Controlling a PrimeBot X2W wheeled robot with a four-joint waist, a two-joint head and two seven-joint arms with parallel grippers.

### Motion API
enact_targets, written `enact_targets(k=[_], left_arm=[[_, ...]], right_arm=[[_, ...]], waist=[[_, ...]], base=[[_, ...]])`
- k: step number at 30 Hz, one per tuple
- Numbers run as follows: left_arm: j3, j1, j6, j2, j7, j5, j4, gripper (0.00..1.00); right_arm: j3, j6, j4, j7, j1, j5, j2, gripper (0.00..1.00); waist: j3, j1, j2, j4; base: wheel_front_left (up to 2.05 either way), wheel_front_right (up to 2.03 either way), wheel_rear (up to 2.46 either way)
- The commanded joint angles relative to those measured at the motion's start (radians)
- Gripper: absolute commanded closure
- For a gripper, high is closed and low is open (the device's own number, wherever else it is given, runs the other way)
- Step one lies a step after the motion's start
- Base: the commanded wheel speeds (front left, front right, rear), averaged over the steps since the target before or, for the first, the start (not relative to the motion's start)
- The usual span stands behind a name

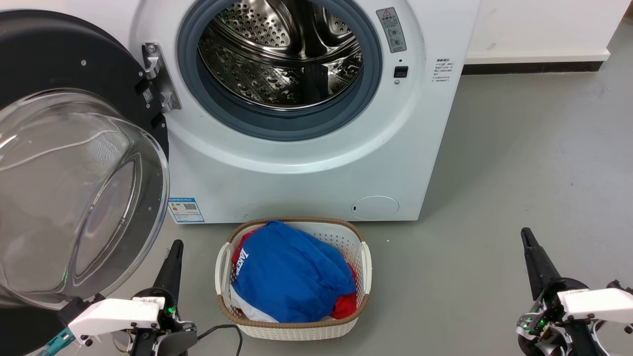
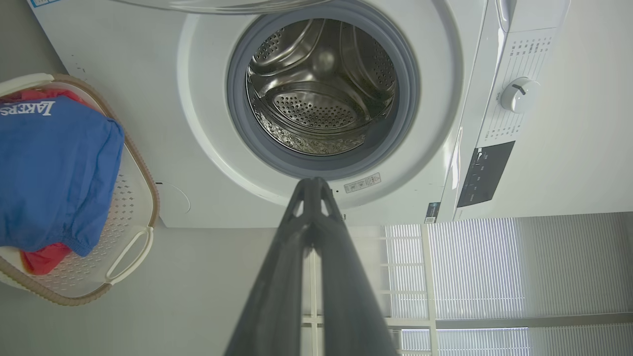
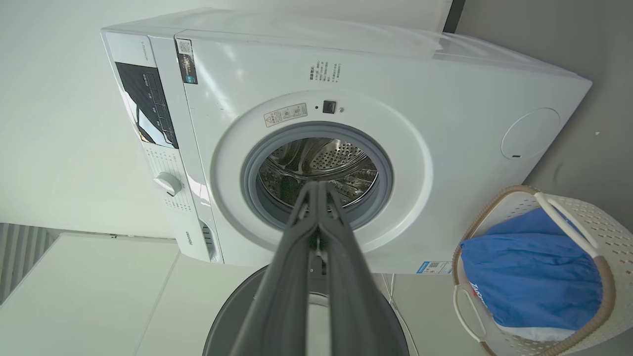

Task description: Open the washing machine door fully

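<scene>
At the left edge of the head view the washing machine door (image 1: 79, 163) stands swung well away from the washing machine (image 1: 306, 168) on its hinge (image 1: 157, 79), its black inner face and bulging glass bowl turned toward the robot and nothing touching it. Just below the door's lower rim, the left gripper (image 1: 175, 247) points up over the floor (image 1: 519, 163); its 2 fingers lie pressed together and hold nothing, as the left wrist view confirms (image 2: 312, 184). Right of the hinge, the steel drum (image 1: 282, 54) sits fully exposed inside its grey rubber ring (image 1: 277, 126). On the floor in front of the machine's lower edge stands a laundry basket (image 1: 363, 257) with a blue garment (image 1: 292, 277) on top. Far right, the right gripper (image 1: 525, 235) is well apart from everything, its jaws likewise closed and empty (image 3: 319, 187). The opening step looks all but done: the door seems close to the end of its swing, though I cannot tell whether travel remains. If it does, the next move would call for the left gripper to rise to the door's rim and nudge it gently further outward, keeping clear of the glass.
</scene>
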Motion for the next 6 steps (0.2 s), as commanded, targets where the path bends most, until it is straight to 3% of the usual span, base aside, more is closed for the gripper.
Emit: enact_targets(k=[1, 6], left_arm=[[0.010, -0.018, -0.009, -0.005, 0.007, -0.021, 0.001, 1.00], [0.021, -0.022, -0.020, -0.011, 0.016, -0.055, 0.004, 1.00]], right_arm=[[-0.003, 0.000, 0.003, 0.005, -0.020, 0.026, 0.000, 1.00], [-0.007, 0.000, 0.012, 0.012, -0.030, 0.067, 0.002, 1.00]], waist=[[0.001, 0.0000, 0.0000, 0.000], [0.003, 0.0000, 0.0000, 0.001]], base=[[0.00, 0.00, 0.00], [0.00, 0.00, 0.00]])
